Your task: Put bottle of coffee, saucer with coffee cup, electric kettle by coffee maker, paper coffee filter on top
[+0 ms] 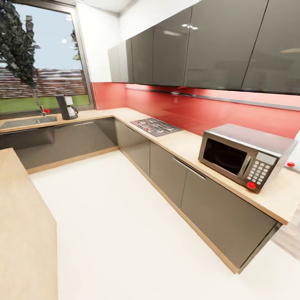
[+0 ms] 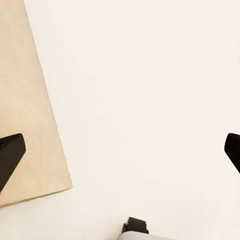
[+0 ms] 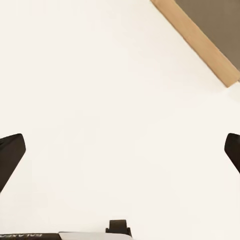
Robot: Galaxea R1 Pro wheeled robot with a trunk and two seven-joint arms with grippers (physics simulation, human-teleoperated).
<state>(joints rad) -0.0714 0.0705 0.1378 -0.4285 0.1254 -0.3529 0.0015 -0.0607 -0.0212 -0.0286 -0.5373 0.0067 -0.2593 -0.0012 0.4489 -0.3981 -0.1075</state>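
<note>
The coffee maker [image 1: 66,107], dark grey with a glass carafe, stands far off on the kitchen countertop [image 1: 179,143] under the window, beside the sink. In the left wrist view my left gripper [image 2: 120,152] is open, its black fingertips [image 2: 10,155] wide apart over white floor and a beige worktop corner [image 2: 25,100]. My right gripper [image 3: 120,152] is open too, with its fingertips [image 3: 10,155] spread above bare white floor. Nothing sits between either pair of fingers. The bottle, filter, saucer, cup and kettle are out of view.
A silver microwave [image 1: 246,155] sits on the counter at right, a gas hob [image 1: 155,126] farther along. The sink [image 1: 27,121] lies at the window. A beige worktop [image 1: 21,233] flanks my left. Wide white floor [image 1: 125,225] runs between the cabinets. A cabinet plinth [image 3: 200,42] shows near my right gripper.
</note>
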